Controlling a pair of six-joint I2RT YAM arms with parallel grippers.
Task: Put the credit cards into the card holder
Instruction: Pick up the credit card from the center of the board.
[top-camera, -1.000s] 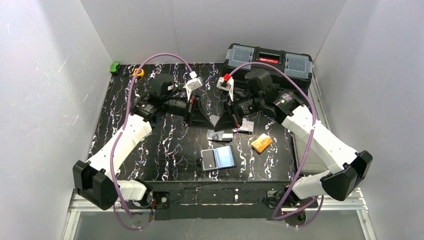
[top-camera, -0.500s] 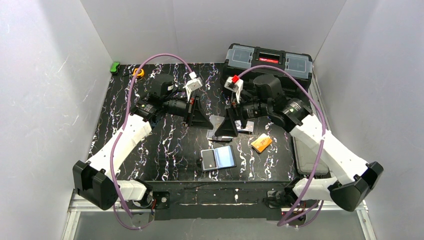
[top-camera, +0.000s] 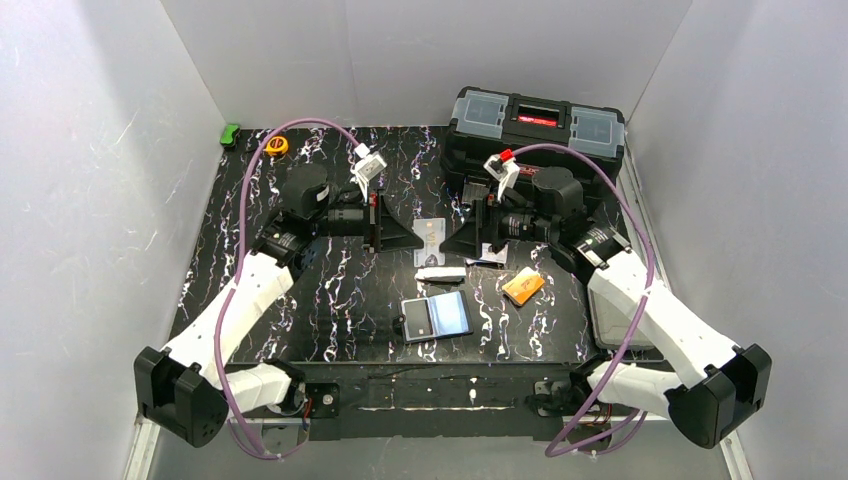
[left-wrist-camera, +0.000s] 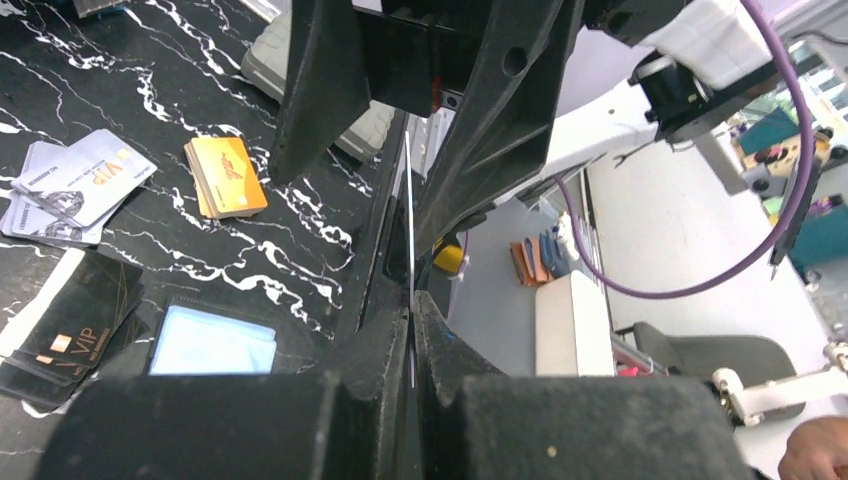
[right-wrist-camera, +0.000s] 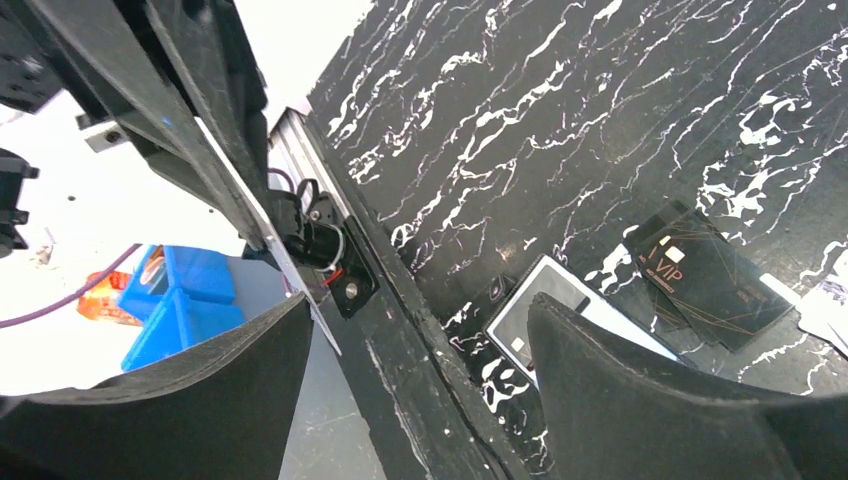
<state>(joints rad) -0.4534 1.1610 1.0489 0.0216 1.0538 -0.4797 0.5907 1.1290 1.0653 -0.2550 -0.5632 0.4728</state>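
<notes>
since a second ago your right arm is pulling back toward the toolbox (top-camera: 535, 115) and your left arm is drawing off the other way, so the two grippers are no longer tip to tip. the left gripper (top-camera: 404, 238) is pinching a pale card (top-camera: 432, 231) on edge, jaws pressed together on it, above the bench (top-camera: 300, 300) beyond the far side of the card holder (top-camera: 437, 317). the right gripper (top-camera: 456, 238) is hanging with jaws spread, carrying nothing. i'm reading this as a hand-over, so the left arm can steer the card's free end into a sleeve. the holder is lying open, its bluish sleeve facing up. a dark vip card (top-camera: 440, 273) is lying just beyond the holder, orange cards (top-camera: 523, 287) are sitting off its far right corner, and silver cards (left-wrist-camera: 80, 185) are resting farther back. that vip card is lying between the held card and the holder, so you're needing to clear it.
</notes>
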